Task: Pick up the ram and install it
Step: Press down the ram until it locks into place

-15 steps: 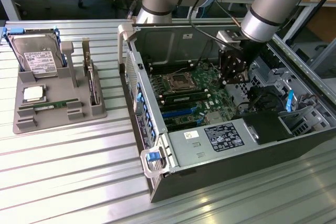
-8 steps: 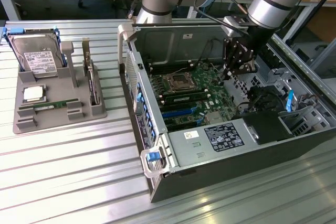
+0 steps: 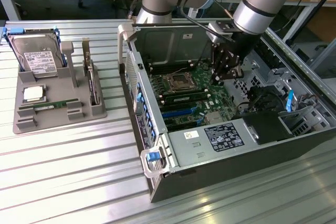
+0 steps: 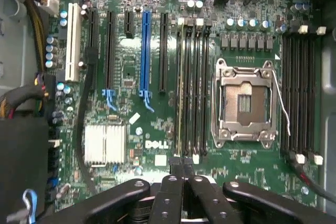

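Well off the computer case (image 3: 210,169), toward the exterior view's left, a grey tray (image 3: 21,124) sits on the ribbed metal surface (image 3: 68,171); it carries a hard drive (image 3: 35,56) at the end farthest from the camera, a square processor (image 3: 32,94) nearer, and another ram (image 3: 50,106) stick in the groove nearest the camera; the ram to install is already in a memory slot in the case.

The tray stick's long axis runs across the exterior view from left to right, so one short end points toward the case's open side; it stands on edge in its groove; that heading looks roughly parallel to the memory slots (image 4: 191,87) inside the case, though I cannot tell it exactly.

Inside the case, the end effector (image 3: 230,73) hangs above the motherboard (image 3: 210,103), well apart from the tray; in the wrist view its fingertips (image 4: 184,163) are pressed together with nothing between them, poised near one end of the memory slots, beside the open CPU socket (image 4: 244,103).

My reading is that the pick is over and pressing the ram in is the step in hand; that calls for fingers kept shut, over the end of the thin board, so the stick goes down into its slot.
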